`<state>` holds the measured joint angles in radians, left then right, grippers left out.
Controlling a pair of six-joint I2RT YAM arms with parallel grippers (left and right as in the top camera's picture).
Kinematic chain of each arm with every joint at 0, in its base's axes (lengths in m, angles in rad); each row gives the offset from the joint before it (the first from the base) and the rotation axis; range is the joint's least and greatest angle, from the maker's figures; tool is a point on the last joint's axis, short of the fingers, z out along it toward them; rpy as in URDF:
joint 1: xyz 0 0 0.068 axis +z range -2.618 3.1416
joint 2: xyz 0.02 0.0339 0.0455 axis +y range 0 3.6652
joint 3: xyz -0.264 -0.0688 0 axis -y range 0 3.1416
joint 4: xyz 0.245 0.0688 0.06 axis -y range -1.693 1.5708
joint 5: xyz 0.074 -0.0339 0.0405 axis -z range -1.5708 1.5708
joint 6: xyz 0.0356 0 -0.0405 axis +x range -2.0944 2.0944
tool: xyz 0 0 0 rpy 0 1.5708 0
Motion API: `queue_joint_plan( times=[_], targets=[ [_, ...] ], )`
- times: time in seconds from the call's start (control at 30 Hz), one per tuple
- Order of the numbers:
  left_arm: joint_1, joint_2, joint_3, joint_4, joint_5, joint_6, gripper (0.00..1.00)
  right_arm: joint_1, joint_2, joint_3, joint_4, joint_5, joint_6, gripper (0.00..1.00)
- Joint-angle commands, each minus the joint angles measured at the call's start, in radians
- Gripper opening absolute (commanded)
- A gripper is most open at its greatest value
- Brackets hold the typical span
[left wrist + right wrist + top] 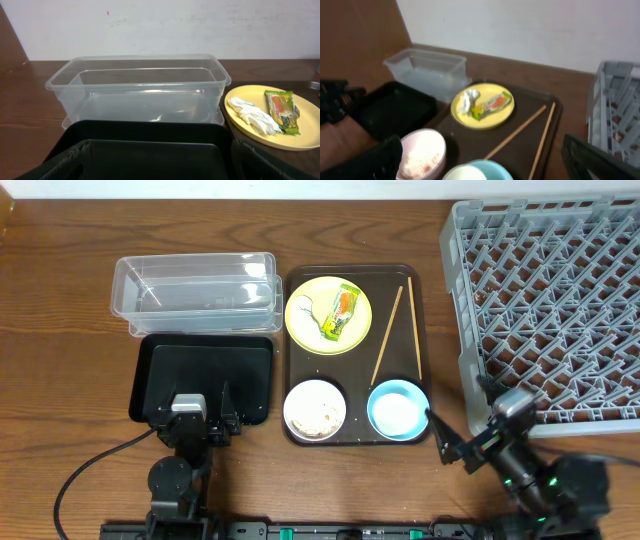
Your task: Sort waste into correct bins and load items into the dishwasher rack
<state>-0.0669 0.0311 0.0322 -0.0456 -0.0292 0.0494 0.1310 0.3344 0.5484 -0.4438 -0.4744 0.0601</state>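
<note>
Both grippers are open wide and hold nothing. The left gripper (197, 402) hangs over the near end of the black tray (210, 365), and the clear tub (195, 290) sits just past it. Both bins have nothing in them. Ahead of this gripper and to its right is the yellow plate (325, 340). The crumpled white wrapper (303, 307) and the green-and-orange packet (343, 313) lie on it, right beside each other, so one grab could catch both or push the plate. The right gripper (460, 418) is just to the right of the light-blue bowl (372, 408), which has a white round thing in it. Farther to its left, the white bowl (289, 402) holds rice scraps (315, 415), which could spill onto the brown serving tray (397, 370) or the table (60, 330) if the bowl tips. The chopsticks (387, 335) ahead are thin and flat, so they may slip. The dishwasher rack (550, 300) is close on the right gripper's right side, so a turn could bump it.
</note>
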Motion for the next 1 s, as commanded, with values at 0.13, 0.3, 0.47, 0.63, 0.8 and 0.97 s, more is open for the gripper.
queue_joint_plan(
  times=[0.13,0.3,0.47,0.63,0.8,0.97],
  targets=[
    [0.006,0.000,-0.028,-0.024,-0.005,-0.005,0.90,-0.006,0.449,0.484,-0.303,-0.086,-0.002,0.99],
    [0.006,0.000,-0.028,-0.024,-0.005,-0.005,0.90,-0.005,0.626,0.581,-0.419,-0.189,0.096,0.99],
    [0.006,0.000,-0.028,-0.024,-0.005,-0.005,0.90,0.028,0.776,0.580,-0.518,0.066,0.256,0.74],
    [0.006,0.000,-0.028,-0.024,-0.005,-0.005,0.90,0.173,0.903,0.567,-0.546,0.182,0.273,0.59],
    [0.006,0.000,-0.028,-0.024,-0.005,-0.005,0.90,0.321,0.996,0.565,-0.618,0.465,0.437,0.58],
    [0.006,0.000,-0.028,-0.024,-0.005,-0.005,0.90,0.355,1.078,0.554,-0.633,0.522,0.500,0.49]
  ],
)
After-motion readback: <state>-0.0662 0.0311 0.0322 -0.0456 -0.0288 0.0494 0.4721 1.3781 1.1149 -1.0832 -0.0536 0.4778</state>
